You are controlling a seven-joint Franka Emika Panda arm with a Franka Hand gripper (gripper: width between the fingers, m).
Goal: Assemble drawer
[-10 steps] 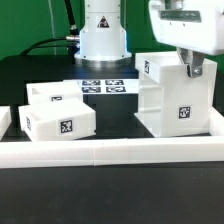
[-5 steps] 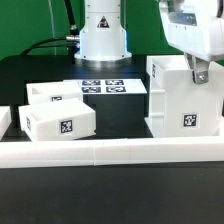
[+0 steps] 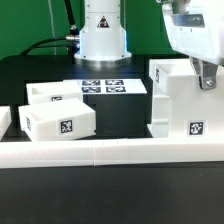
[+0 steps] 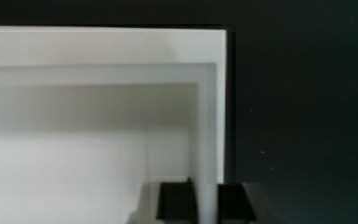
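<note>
The tall white box housing (image 3: 186, 102) stands at the exterior view's right, against the white border rail, with a square tag on its front. My gripper (image 3: 205, 76) reaches down from above and is shut on the housing's side wall. In the wrist view the two dark fingers (image 4: 178, 201) clamp the thin white wall (image 4: 211, 140) between them, and the housing's hollow inside shows beside it. Two small white trays (image 3: 57, 118) with tags sit one behind the other at the exterior view's left.
The long low white border rail (image 3: 100, 153) runs across the front. The marker board (image 3: 104, 88) lies flat in front of the robot's white base (image 3: 102, 30). The table top is black.
The housing, held in my gripper, has slid toward the exterior view's right and a little nearer the rail. The trays have not moved.
</note>
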